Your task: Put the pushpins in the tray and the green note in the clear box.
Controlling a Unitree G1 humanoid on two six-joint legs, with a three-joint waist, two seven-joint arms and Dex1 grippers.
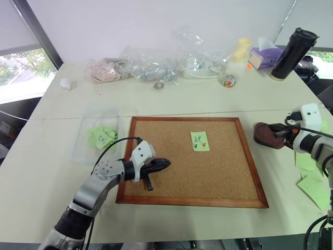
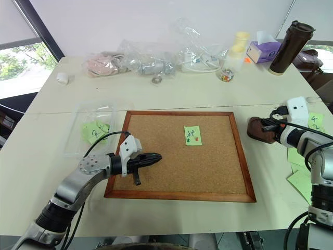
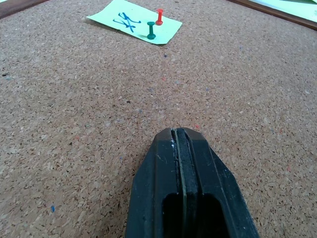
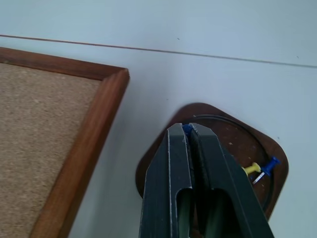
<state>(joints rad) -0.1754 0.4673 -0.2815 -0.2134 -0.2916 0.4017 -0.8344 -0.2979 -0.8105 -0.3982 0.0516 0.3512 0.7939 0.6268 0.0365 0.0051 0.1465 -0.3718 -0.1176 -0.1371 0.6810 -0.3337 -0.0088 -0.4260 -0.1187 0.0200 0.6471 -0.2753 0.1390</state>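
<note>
Right gripper (image 4: 189, 130) | clamped on blue pushpin (image 4: 186, 129) | above tray (image 4: 237, 144) | left gripper (image 3: 181, 133) together, empty

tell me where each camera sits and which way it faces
Left eye view: on the head, looking forward and down at the cork board on the table; both arms show.
Right eye view: beside it, same scene; shares the green note.
Left wrist view: on the left wrist, looking along the shut left gripper across the cork to the note and two pushpins.
Right wrist view: on the right wrist, looking down over the tray; right gripper shut on a blue pushpin; shares the board's frame.
</note>
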